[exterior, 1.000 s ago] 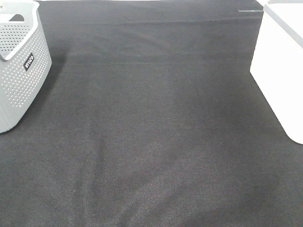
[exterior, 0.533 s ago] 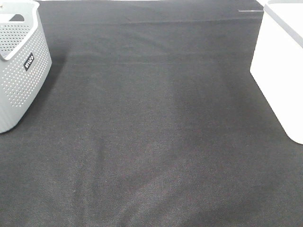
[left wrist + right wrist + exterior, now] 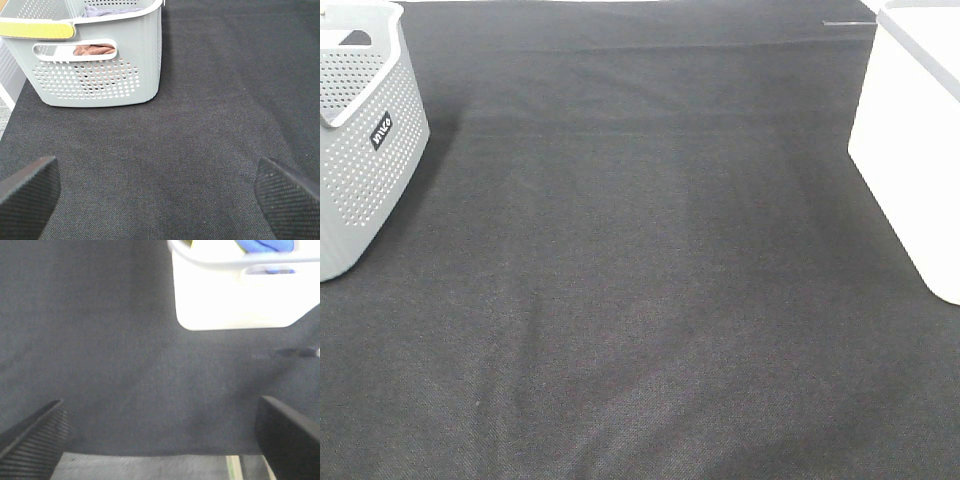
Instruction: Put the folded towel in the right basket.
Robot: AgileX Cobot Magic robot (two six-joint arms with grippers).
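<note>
We find the black cloth (image 3: 650,280) bare between the grey basket (image 3: 365,150) at left and the white basket (image 3: 910,150) at right. A blue towel (image 3: 265,245) lies in the white basket (so we judge the placing done). Both the left gripper (image 3: 155,192) and right gripper (image 3: 160,435) stand wide open, empty.

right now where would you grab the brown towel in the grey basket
From above, through the open top of the grey basket. The brown towel shows through the handle slot and faintly through the holes, low inside, so the perforated walls block any side approach. Pinch a raised fold; its exact lie is hidden. The left gripper is open and empty.
</note>
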